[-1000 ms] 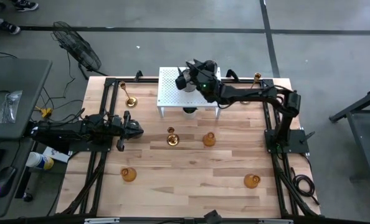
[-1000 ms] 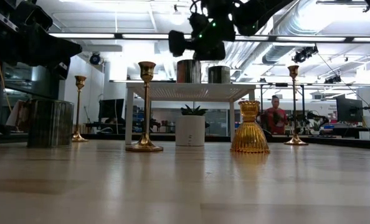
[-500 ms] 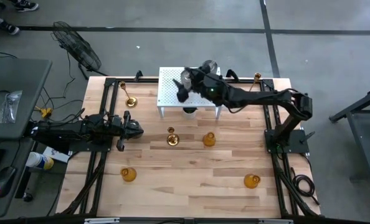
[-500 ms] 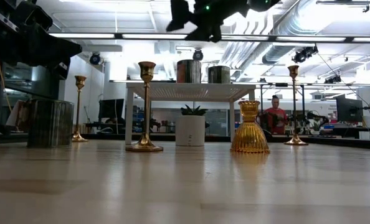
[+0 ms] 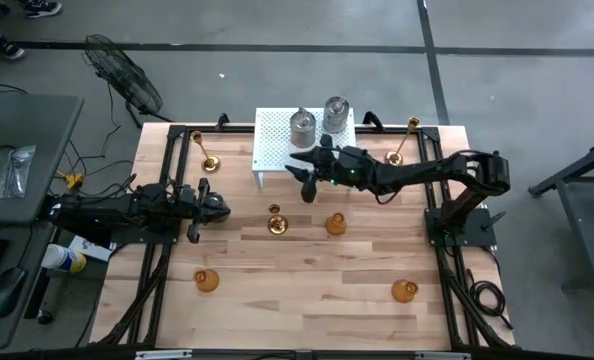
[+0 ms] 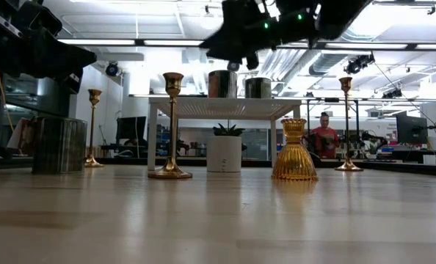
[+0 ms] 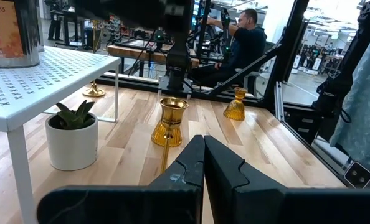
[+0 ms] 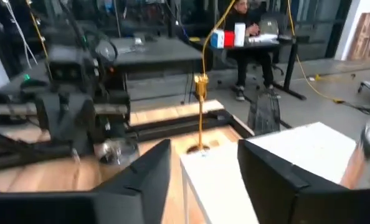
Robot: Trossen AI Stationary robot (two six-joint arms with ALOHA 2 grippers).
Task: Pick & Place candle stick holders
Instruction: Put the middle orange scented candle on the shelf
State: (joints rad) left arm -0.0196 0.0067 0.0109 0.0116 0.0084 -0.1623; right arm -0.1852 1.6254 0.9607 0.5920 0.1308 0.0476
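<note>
Reaching across the wooden worktop (image 5: 307, 290), your right gripper (image 5: 299, 172) hangs with its fingers spread and empty at the front edge of the white perforated rack (image 5: 273, 145), above the small potted plant (image 6: 225, 149) under it. Two silvery-grey jar holders (image 5: 303, 128) stand on the rack top, just beside each other. In front of the rack, a slim brass candlestick (image 5: 275, 222) and a squat amber holder (image 5: 335, 224) stand near each other on the bare wood. Two more amber holders sit well apart toward the near edge, one on the left (image 5: 206, 281) and one on the right (image 5: 405, 291). Another brass candlestick (image 5: 208, 160) stands at the rear left beside the rack, and a further one (image 5: 401, 145) at the rear right. Your left gripper (image 7: 203, 163) hovers over the worktop's left side, fingers pressed together on nothing. Beyond the worktop a person (image 6: 323, 136) sits in the room.
</note>
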